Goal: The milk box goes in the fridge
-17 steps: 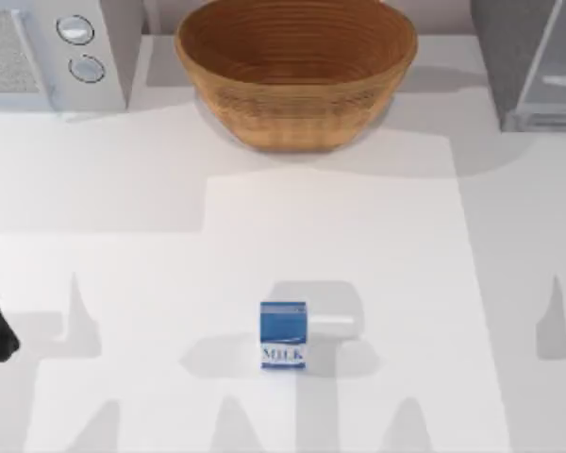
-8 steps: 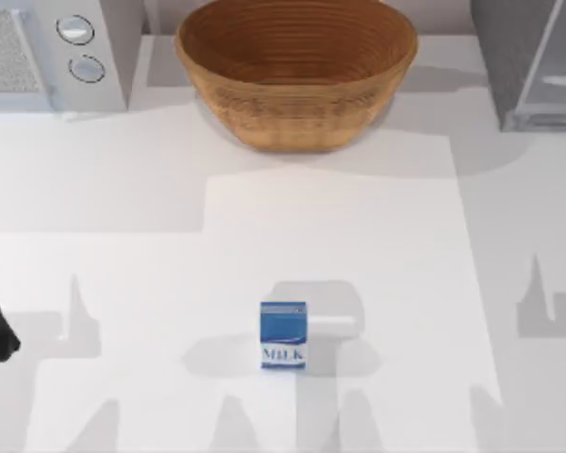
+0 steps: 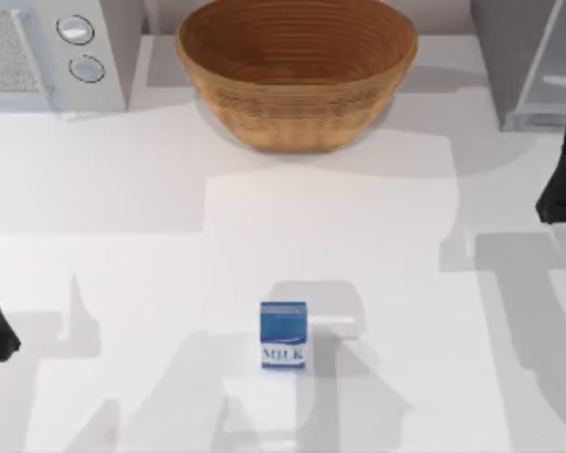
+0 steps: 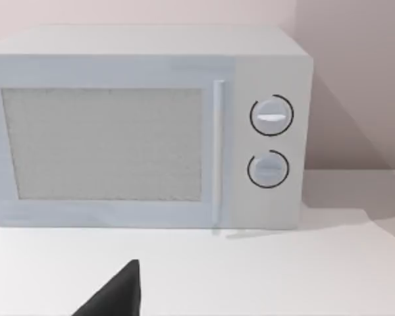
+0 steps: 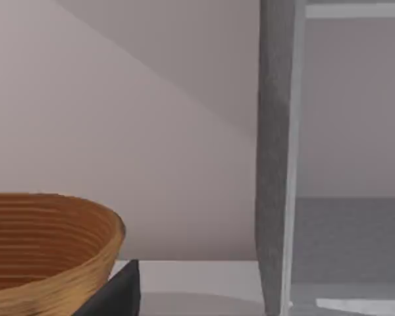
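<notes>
The right arm's pincer (image 3: 564, 179) has come into the top view at the right edge of the table (image 3: 123, 189), a dark shape just in front of the fridge (image 3: 528, 57) at the far right corner. Its broad shadow now spreads over the table's right side, and the shadows near the front edge have shifted.

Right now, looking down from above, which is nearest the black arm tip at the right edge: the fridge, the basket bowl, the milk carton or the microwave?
From the right gripper, by the top view:
1. Fridge, back right corner, just beyond it.
2. Woven bowl, back centre.
3. Milk box, front centre, somewhat farther than the bowl.
4. Microwave, back left corner.
</notes>
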Available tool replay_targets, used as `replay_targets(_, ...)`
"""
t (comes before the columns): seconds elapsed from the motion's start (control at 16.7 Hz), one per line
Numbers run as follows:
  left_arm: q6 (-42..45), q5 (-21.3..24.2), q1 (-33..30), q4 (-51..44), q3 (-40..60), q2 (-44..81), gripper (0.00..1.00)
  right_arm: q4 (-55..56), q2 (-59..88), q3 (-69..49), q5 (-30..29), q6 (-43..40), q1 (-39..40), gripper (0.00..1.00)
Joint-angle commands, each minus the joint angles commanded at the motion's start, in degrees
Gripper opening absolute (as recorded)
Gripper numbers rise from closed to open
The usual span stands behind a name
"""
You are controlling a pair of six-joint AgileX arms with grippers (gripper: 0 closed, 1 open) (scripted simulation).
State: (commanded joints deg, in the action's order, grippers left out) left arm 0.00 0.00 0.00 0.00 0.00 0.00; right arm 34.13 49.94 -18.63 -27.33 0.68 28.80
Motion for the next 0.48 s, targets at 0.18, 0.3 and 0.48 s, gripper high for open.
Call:
replay_targets(0.18, 0.0, 0.0, 0.0, 0.0, 0.0, 0.0, 1.0, 11.1, 17.0, -6.0, -9.4, 0.2, 9.0, 1.0)
replay_targets(0.3, 0.0, 0.0, 0.0, 0.0, 0.0, 0.0, 1.0, 18.5, 28.7, -9.9, -15.8, 0.5, 15.1, 1.0)
replay_targets(0.48, 0.0, 0.0, 0.0, 0.0, 0.0, 0.0, 1.0, 29.3, 45.9, -15.6, -25.4, 0.9, 24.1, 1.0)
